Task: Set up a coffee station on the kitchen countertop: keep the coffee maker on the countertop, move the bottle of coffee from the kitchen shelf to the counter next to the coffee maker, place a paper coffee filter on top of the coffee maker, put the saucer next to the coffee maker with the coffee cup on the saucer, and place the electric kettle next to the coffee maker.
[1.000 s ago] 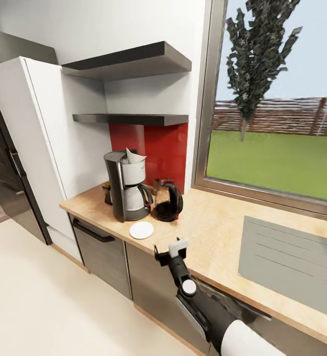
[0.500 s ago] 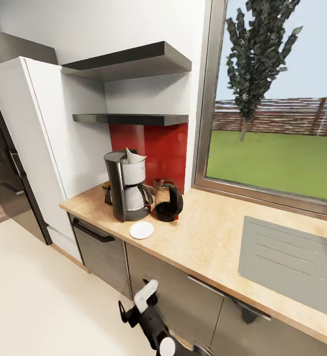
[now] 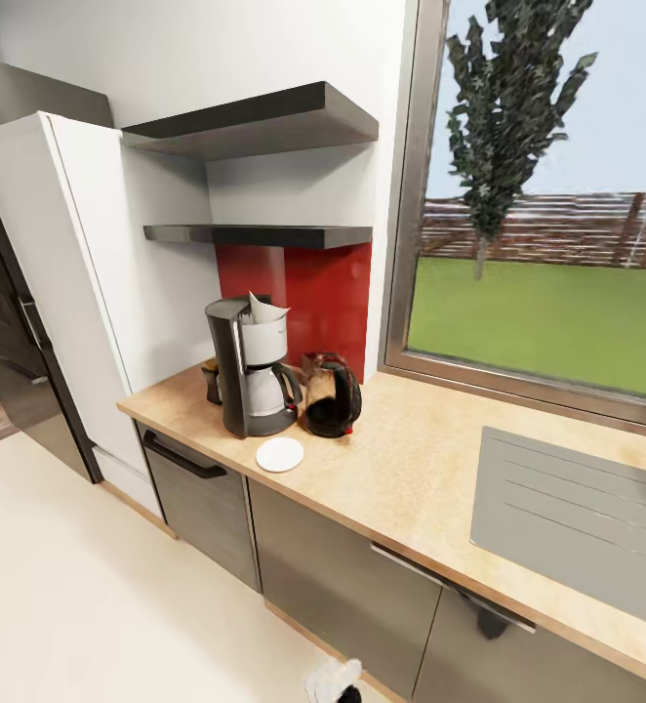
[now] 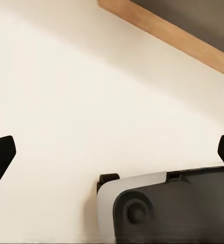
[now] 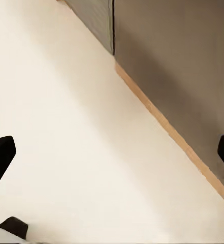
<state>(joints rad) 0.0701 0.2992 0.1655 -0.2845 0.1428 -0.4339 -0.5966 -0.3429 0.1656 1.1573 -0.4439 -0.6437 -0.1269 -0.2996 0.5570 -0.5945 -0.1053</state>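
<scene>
**4 of 5 placements apparently done, cup outstanding**

Mostly finished, judging by the head view. Left of centre on the counter: coffee maker upright, with the paper coffee filter poking up white from its top. Just beside it on the frame-right side, close enough to touch or nearly so: electric kettle, upright. In front of those 2, slightly nearer the counter edge: saucer, flat, bare, close to the coffee maker but apart from it. Half hidden behind the coffee maker's frame-left side: a small dark jar with an orange top, taken to be the bottle of coffee; whether touching the machine, cannot tell. Above, kitchen shelf with nothing seen on it.

Left to do, as a judgement: coffee cup onto the saucer, nothing else. At the bottom edge of the head view, a small white lump with a dark bit under it, too cropped to name.

Left gripper: jaws wide apart, black tips at the 2 side edges of the left wrist view, nothing between them, nothing touched; pale floor beyond, plus a grey-and-white part of the robot's base.

Right gripper: jaws equally far apart, empty, touching nothing; below them pale floor, grey cabinet fronts and a wood-coloured plinth strip.
</scene>
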